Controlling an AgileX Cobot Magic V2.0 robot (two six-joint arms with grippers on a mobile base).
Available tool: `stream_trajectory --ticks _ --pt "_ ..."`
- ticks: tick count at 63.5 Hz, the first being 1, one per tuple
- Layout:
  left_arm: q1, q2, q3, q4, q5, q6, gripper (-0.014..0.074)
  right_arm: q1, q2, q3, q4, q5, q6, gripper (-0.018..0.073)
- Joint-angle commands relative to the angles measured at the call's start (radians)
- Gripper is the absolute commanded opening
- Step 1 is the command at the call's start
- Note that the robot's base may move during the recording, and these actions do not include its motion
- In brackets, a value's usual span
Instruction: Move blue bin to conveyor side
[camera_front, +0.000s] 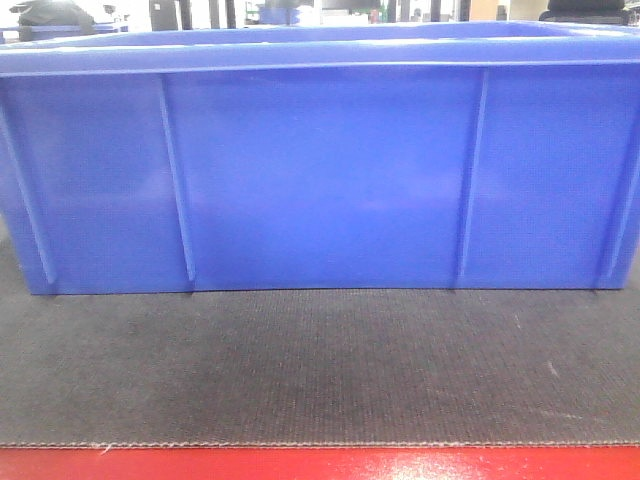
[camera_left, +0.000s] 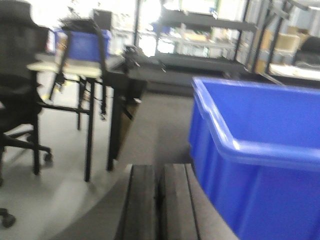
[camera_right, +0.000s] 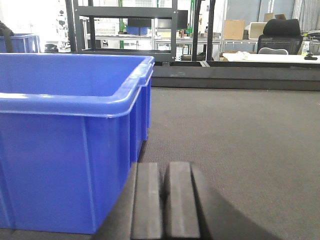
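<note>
The blue bin is seen standing upright on the conveyor, its long ribbed wall filling the front view from edge to edge; a strip of bare dark woven belt lies between the bin's base and the red edge strip, so the bin is set back from that strip, not touching it.

In the left wrist view the left gripper is seen low over the belt, just beside the bin's end wall and outside it; its two dark fingers are pressed together with only a thin seam between them, and nothing is held.

In the right wrist view the right gripper is seen likewise just beside the bin's opposite end, outside the wall; its fingers are closed on each other, clasping nothing.

Beyond the bin, a black office chair and a table carrying a second blue container are shown in the blurred left wrist view; dark shelving stands behind the belt.
</note>
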Motion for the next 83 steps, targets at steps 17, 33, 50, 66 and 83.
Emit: stream_trajectory --ticks 17,33,50,66,83 --pt "-0.06 -0.004 0.173 -0.076 -0.217 0.087 -0.002 -0.004 -0.005 -0.001 -0.012 -0.024 -0.009 -0.0081" --pt "-0.004 -0.004 0.192 -0.076 -0.341 0.087 -0.002 -0.004 -0.005 -0.001 -0.012 -0.024 -0.009 -0.0081" --pt "-0.004 -0.004 0.192 -0.076 -0.341 0.099 -0.002 -0.004 -0.005 -0.001 -0.012 -0.024 -0.009 -0.0081" --pt "-0.004 -0.004 0.192 -0.089 -0.313 0.172 -0.002 -0.004 -0.005 -0.001 -0.012 -0.024 -0.009 -0.0081" --pt "-0.004 -0.004 0.192 -0.089 -0.313 0.172 -0.002 -0.004 -0.005 -0.001 -0.012 -0.024 -0.009 -0.0081"
